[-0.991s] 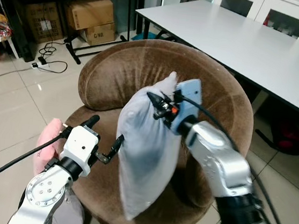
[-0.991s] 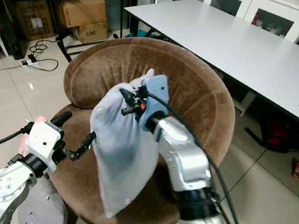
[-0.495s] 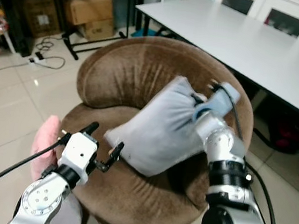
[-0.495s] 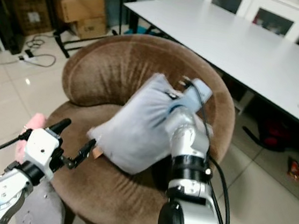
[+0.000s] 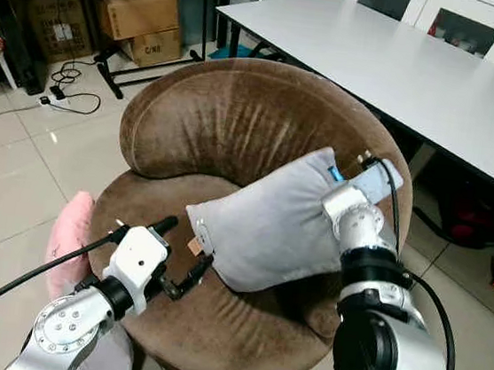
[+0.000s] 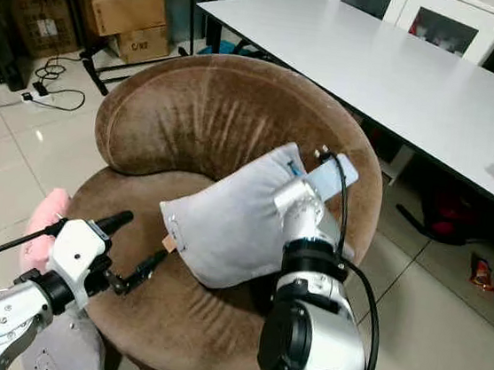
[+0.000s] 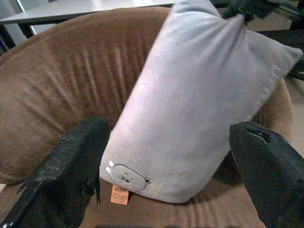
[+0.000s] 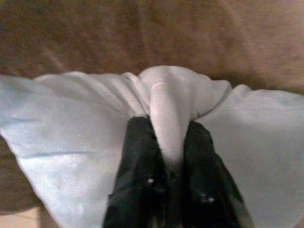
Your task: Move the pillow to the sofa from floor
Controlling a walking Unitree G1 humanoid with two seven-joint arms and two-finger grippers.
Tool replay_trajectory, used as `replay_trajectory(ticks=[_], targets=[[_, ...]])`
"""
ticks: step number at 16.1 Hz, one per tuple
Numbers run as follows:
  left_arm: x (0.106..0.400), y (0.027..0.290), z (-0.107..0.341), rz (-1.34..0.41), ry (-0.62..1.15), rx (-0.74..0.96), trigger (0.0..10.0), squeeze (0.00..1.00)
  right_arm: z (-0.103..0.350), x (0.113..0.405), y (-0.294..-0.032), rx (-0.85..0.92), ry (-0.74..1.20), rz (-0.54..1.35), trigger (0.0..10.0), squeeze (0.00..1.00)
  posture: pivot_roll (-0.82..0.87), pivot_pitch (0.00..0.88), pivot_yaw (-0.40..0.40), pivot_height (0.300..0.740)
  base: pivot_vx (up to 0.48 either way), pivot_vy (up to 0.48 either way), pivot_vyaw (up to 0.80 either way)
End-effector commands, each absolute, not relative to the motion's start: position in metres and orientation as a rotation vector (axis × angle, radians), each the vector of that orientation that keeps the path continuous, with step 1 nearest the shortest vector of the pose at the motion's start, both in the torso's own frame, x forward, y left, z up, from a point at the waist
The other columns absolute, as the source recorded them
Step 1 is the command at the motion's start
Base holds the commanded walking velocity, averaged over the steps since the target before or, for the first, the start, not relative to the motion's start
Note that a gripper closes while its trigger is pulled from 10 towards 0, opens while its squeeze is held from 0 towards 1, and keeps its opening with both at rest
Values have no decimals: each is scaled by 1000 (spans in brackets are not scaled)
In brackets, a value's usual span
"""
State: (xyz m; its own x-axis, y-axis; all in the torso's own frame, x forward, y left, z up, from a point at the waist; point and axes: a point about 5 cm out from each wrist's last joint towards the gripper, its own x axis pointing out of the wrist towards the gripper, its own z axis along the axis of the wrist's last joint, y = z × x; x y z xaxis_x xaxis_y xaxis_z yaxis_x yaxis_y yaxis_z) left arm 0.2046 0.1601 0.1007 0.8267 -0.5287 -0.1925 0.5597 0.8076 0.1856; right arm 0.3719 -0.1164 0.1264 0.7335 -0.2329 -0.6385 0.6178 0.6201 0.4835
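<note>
A grey pillow (image 5: 269, 223) lies tilted across the seat of the round brown sofa chair (image 5: 227, 120), its top end leaning toward the backrest. My right gripper (image 8: 168, 164) is shut on a pinched fold at the pillow's upper edge (image 5: 331, 170), near the chair's right rim. My left gripper (image 5: 185, 243) is open just in front of the pillow's lower corner, where a small tag (image 7: 119, 194) hangs. Its two black fingers (image 7: 71, 166) stand wide on either side of the pillow without touching it.
A pink cushion (image 5: 67, 240) lies on the tiled floor left of the chair. A long white table (image 5: 403, 69) stands behind and to the right. Cardboard boxes (image 5: 141, 17) and cables (image 5: 74, 98) sit at the back left.
The pillow went from hanging upright to lying slanted on the seat. My right gripper carried its upper edge right and down toward the backrest. The left gripper stayed open near the lower corner.
</note>
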Motion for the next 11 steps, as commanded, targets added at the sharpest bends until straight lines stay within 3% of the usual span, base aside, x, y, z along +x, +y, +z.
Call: replay_trajectory(ticks=[1,4,7,10,11], targets=[[207,161,104,-586,123,247,10000,0,137,376,-101,819,537,-461,10000,1000,6,0,-49,740,0,0,0],[208,163,105,-587,122,251,10000,0,153,383,-94,916,447,-333,10000,1000,6,0,-46,740,0,0,0],[213,164,106,-578,116,244,10000,0,159,385,-101,922,393,-325,10000,1000,3,0,-40,740,0,0,0],[222,166,106,-478,112,228,10000,0,167,387,-120,741,245,-268,10000,1000,-2,0,-38,740,0,0,0],[227,163,106,-439,131,173,10000,0,172,379,-134,533,118,-156,10000,1000,-9,0,-38,740,0,0,0]])
